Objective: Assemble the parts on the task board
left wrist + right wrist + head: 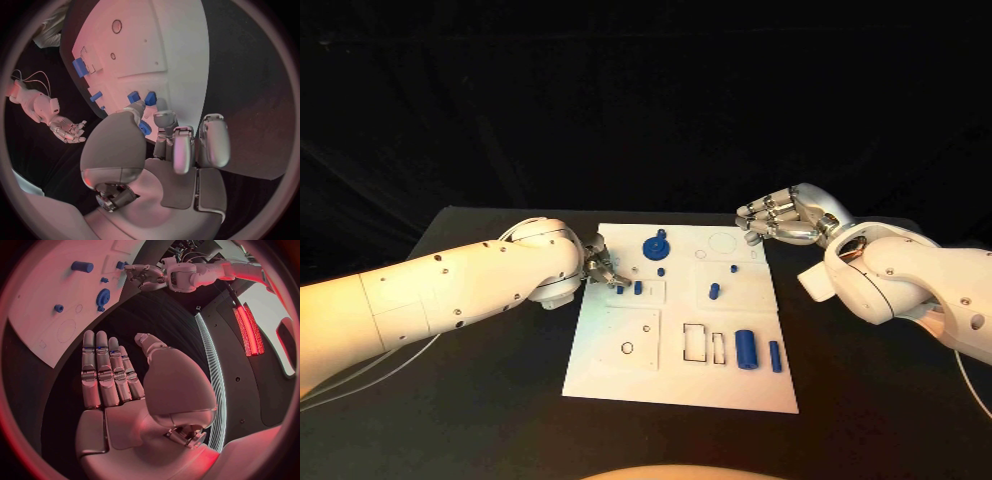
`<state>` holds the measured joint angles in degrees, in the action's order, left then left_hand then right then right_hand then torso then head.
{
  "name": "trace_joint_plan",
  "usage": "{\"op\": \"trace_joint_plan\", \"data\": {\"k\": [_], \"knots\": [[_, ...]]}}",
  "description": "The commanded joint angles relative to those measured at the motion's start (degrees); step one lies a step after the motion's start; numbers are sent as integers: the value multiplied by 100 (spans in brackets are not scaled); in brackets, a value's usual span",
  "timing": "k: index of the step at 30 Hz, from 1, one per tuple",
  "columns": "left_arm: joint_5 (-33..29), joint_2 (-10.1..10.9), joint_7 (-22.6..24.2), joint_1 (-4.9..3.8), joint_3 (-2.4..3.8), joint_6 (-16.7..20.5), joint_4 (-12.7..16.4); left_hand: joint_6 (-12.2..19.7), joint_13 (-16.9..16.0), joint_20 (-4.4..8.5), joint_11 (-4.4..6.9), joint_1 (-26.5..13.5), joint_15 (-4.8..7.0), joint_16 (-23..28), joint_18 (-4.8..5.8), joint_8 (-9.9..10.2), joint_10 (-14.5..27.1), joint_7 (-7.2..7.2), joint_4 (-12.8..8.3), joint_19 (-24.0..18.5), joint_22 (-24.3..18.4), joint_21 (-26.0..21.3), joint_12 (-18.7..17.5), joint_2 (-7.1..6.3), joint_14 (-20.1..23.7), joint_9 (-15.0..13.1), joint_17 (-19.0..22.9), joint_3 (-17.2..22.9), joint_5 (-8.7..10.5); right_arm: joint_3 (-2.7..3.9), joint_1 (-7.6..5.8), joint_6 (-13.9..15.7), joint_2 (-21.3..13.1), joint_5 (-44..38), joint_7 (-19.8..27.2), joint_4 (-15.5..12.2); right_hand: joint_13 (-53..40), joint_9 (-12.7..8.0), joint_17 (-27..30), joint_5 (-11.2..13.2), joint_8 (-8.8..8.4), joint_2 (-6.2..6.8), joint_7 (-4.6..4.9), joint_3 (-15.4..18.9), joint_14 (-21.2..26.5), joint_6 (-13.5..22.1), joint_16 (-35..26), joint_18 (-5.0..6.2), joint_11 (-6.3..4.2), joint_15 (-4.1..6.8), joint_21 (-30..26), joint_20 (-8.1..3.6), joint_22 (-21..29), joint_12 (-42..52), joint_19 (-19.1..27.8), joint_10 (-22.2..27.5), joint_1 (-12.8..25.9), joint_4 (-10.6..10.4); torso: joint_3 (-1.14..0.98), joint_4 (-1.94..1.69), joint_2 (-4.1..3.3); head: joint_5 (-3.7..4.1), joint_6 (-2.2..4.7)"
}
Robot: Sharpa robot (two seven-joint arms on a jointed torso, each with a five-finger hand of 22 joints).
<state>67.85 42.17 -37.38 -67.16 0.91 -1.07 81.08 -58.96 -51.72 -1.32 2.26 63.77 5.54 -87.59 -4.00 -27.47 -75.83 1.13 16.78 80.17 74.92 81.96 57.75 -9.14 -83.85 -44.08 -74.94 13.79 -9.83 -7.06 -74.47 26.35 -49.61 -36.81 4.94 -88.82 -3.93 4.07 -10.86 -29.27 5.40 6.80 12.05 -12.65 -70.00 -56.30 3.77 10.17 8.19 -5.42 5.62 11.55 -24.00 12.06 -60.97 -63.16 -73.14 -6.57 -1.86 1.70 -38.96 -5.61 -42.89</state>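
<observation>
Two white arms reach over the black table, one from each side of the white board that lies in the middle. The left robot hand sits at the board's left edge, near the far end, with its fingers bent down onto the board's rim; in the left wrist view the thumb is near a small blue piece, but this hand is opening and holds nothing. Just beside those fingertips, two short blue pegs stand on the board. Farther up sits a blue gear with a raised hub, and toward the middle a small blue pin stands upright. A tiny blue dot of a part lies near the board's right side. At the near right corner a blue cylinder lies on its side next to a thinner blue bar, both beside outlined rectangular slots. The right robot hand hovers off the board's far right corner, above the dark table, released and holding nothing, with its fingers stretched out straight and close together and the thumb set apart.
</observation>
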Motion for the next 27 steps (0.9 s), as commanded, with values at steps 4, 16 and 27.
{"op": "trace_joint_plan", "data": {"k": [4, 16, 27], "knots": [[-302, 55, 66, -3, 33, 516, 76, 30, 141, -14, -10, -144, -37, -15, 30, 36, 88, 52, -1, -72, -25, -58, -108, 114, -537, -28, -1263, -315, 36, 1, 2, -47, 0, -18, 46, -4, 8, 4, 5, -27, -18, -16, -5, 28, 35, 31, -11, 23, 7, -10, -16, 9, 6, 10, 20, 43, 64, 1, 2, 5, -2, 14, 25], [-901, 126, 629, -49, 100, 1134, 162, 335, 1026, -61, -121, 118, -127, 109, -124, 173, 679, 177, -9, -560, -707, -500, -911, 316, -486, -13, -1135, -508, 17, 1, 2, -43, -1, -18, 46, 13, 8, 4, 5, -27, -18, -16, -5, 28, 35, 31, -11, 23, 7, -10, -16, 9, 6, 10, 20, 43, 64, 1, 2, -1, -2, 45, 38], [-262, -69, 2441, -45, 12, 1885, 90, 1121, 2135, -462, -661, 2046, -601, 3156, -653, 1031, 2414, 721, -279, -2556, -3549, -2918, -2320, 52, 1123, 1027, 1757, 278, -10, 1, 3, -53, 1, -18, 46, 6, 8, 4, 9, -35, -18, -22, -5, 30, 39, 35, -11, 23, 8, -11, -20, 11, 14, 12, 20, 48, 66, 0, 11, -2, -12, 104, 74]]}}
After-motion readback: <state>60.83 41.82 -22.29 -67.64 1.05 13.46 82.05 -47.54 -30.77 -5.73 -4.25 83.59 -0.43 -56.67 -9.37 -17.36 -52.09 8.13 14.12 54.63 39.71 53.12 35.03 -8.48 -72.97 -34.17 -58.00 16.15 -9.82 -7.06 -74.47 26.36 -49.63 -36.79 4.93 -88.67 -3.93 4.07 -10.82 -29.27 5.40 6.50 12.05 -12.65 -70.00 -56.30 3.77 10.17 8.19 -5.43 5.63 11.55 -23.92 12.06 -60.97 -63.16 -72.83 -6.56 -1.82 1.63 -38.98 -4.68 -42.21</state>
